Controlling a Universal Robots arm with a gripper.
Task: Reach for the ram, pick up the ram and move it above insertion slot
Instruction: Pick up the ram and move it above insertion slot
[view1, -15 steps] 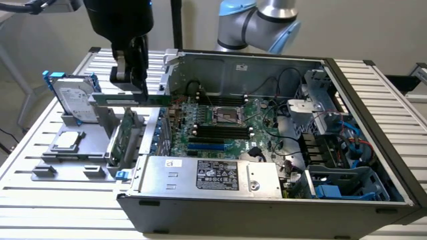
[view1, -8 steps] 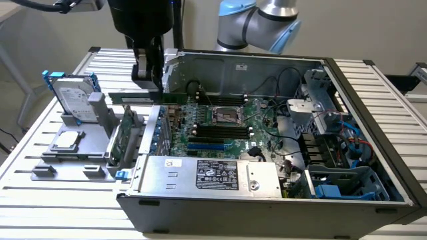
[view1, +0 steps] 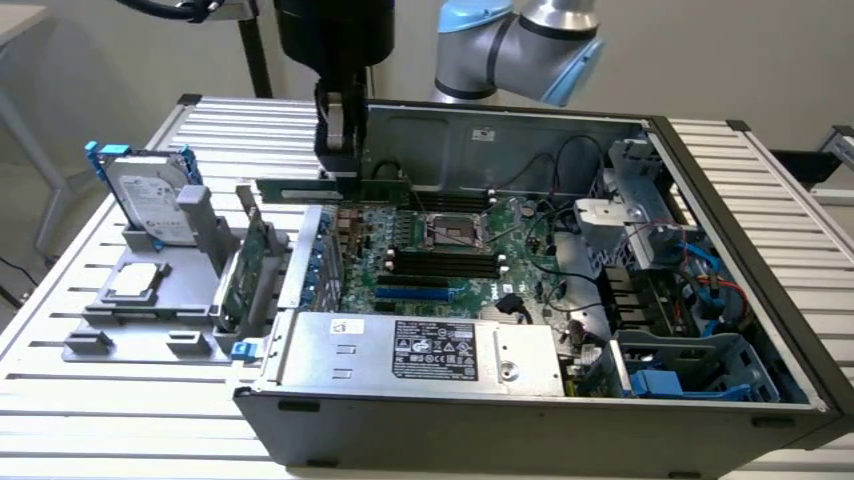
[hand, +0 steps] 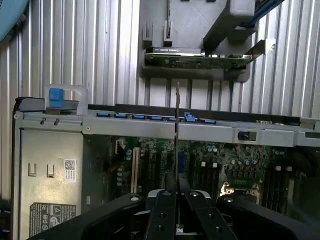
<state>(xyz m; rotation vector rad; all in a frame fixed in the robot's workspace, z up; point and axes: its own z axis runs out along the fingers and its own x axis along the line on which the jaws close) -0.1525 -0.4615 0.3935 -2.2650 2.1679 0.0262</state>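
The ram (view1: 380, 190) is a thin green stick with a pale label strip, held level in the air over the open computer case's far left corner. My gripper (view1: 338, 172) is shut on its upper edge from above. In the wrist view the ram (hand: 177, 120) appears edge-on as a thin line running out from between my fingers (hand: 167, 200), crossing the case's side wall (hand: 150, 127). The motherboard's black slots (view1: 447, 262) lie lower, toward the exterior view's right of the ram.
A grey fixture (view1: 147, 300) on the exterior view's left holds an upright hard drive (view1: 147, 205) and a green expansion card (view1: 247, 270), also seen in the wrist view (hand: 200, 59). The power supply (view1: 427, 355) fills the case's near side, with cables and a blue-clipped drive cage (view1: 694, 375) at right.
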